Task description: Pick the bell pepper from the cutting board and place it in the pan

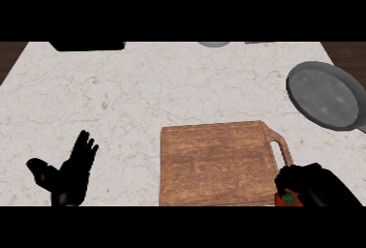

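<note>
**Right hand closing on the pepper at the board's corner**

At the lower left, the left hand [71,172] is resting open on the marble counter [129,97], fingers straight and pointing up, well apart from everything the task involves. In the middle, the wooden cutting board [214,164] is lying with its handle on the right side. At the board's lower right corner, the right hand [311,186] is curling its fingers around the bell pepper [287,198], of which only a red-and-green sliver is showing beneath them. The pan [325,94] is sitting up and slightly right of that hand, near the counter's right edge, so the carry will likely be running forward, away from the robot.
</note>
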You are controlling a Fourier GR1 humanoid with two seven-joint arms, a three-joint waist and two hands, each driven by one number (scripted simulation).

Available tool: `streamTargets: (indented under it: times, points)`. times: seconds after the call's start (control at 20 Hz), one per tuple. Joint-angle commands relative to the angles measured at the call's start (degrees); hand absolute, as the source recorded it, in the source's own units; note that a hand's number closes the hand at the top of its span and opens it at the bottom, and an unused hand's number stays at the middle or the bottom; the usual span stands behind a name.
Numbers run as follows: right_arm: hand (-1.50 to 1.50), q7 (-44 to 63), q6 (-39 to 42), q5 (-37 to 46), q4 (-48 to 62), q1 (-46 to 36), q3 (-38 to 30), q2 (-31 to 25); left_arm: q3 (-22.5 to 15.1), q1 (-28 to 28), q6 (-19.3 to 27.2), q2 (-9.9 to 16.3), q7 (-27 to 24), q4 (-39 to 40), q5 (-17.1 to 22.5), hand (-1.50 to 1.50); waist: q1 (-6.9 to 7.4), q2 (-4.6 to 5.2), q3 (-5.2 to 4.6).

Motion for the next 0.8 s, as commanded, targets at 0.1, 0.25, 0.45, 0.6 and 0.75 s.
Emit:
streamTargets:
  times: [0.1, 0.25, 0.45, 0.6, 0.75]
  points:
    - [1.50, -2.47, -4.99, -12.58, -10.55, 5.48, -14.57, -1.47, 0.38, -2.52, -0.30, -0.15, 0.23, 2.22, 0.13, 0.00, 0.31, 0.42, -0.16]
    - [1.50, -4.80, -4.51, -17.60, -11.17, 9.78, -20.34, -1.48, 0.83, -3.49, -1.39, 0.69, 1.05, 4.37, 0.22, 0.00, 0.97, 0.51, -0.16]
    - [1.50, -1.98, 3.39, -24.19, -9.53, 3.83, -28.38, -2.00, -0.38, -4.35, 1.42, -1.10, 1.24, 2.59, -1.97, 0.00, 1.84, 0.59, -0.18]
    - [1.50, 0.61, 6.43, -30.09, -1.55, -5.86, -30.06, -1.97, -0.84, -2.43, -0.40, -0.21, 2.41, 0.27, -1.09, 0.00, 2.70, 0.70, -0.17]
    - [1.50, 0.07, 7.56, -30.96, 1.47, -7.75, -31.80, -0.42, -2.66, -1.04, -0.20, -3.47, -1.89, 3.21, -2.19, 0.00, 2.38, 0.65, -0.18]
